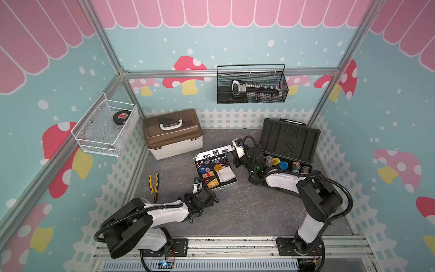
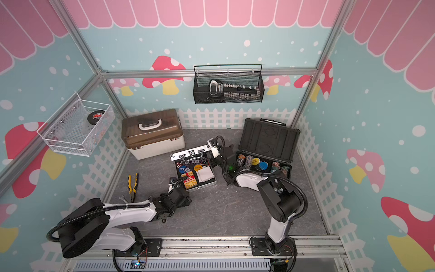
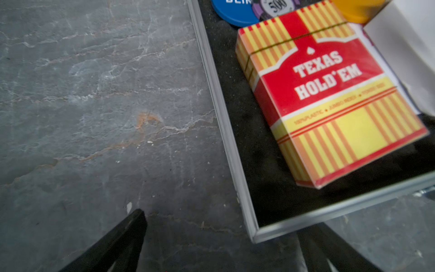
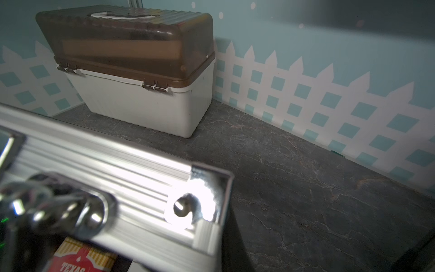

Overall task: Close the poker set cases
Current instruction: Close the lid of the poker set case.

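Left wrist view is showing the left pincer [image 3: 226, 221] gaping wide, its two black fingers [image 3: 122, 240] spreading over the grey table [image 3: 94, 117]. Just ahead of them the near corner of the silver case [image 3: 224, 131] is lying, its frame showing between the fingertips. I cannot tell whether either finger is touching it. Further ahead, inside the tray, a red and yellow card deck [image 3: 329, 106] reading TEXAS HOLD'EM is lying flat. Blue, purple and yellow chips [image 3: 235, 14] are sitting beyond it. Off to this pincer's left, yellow-handled pliers [image 1: 153, 186] are lying on the table.

In both top views the right pincer [image 1: 236, 144] [image 2: 211, 144] is hanging with its jaws pressed together, right at the end of the silver case's lid [image 1: 215, 152] [image 2: 190, 153]. That lid is standing half raised, tilting over the tray's far edge. I cannot tell whether the tip is actually touching it. On this pincer's right, just beside its arm, the dark grey case [image 1: 289, 139] [image 2: 268, 141] is sitting wide open, its top leaning back and chip stacks [image 1: 295, 167] filling its base. Out past the silver lid, against the back wall, a cream box [image 4: 141, 106] with a brown cover is standing closed.
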Tool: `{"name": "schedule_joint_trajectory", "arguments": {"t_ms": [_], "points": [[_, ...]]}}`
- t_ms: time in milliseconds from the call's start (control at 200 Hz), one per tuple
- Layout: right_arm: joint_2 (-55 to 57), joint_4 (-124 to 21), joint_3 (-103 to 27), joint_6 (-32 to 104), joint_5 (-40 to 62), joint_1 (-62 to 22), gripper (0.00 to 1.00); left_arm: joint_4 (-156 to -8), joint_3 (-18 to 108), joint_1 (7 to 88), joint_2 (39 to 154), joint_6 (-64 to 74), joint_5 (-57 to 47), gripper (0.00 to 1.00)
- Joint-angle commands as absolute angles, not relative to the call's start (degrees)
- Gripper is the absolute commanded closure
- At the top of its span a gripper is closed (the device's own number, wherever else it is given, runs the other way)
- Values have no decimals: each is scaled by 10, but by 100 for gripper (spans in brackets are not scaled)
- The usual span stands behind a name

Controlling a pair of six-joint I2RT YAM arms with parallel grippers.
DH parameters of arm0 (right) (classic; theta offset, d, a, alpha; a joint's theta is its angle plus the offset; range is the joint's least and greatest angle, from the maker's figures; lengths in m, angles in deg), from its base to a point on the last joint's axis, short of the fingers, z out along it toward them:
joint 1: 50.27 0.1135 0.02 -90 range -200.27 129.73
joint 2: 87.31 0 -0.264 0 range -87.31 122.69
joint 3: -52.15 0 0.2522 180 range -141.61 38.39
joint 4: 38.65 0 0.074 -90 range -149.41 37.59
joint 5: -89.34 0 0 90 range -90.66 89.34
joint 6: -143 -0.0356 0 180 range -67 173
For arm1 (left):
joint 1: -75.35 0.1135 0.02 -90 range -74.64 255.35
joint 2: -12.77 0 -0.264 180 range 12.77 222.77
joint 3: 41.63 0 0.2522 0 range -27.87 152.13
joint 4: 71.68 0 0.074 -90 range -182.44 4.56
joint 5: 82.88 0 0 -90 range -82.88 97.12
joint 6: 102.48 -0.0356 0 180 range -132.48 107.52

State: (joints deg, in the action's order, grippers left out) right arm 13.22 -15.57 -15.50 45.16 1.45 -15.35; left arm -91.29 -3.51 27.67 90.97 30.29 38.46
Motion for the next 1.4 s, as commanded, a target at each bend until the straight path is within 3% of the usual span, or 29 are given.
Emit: {"name": "schedule_joint_trajectory", "arguments": {"t_ms": [0,495,836,1146,1396], "points": [[140,-224,-120,403,62,-140,96,-884,-40,287,894,305,420,1],[150,-212,-75,382,61,-124,86,-910,-85,286,765,284,419,1],[153,-213,-59,380,53,-119,77,-938,-76,283,737,273,400,1],[143,-220,-32,376,46,-114,66,-983,-40,257,683,265,417,1],[118,-234,-4,379,40,-112,64,-993,25,246,711,254,450,1]]}}
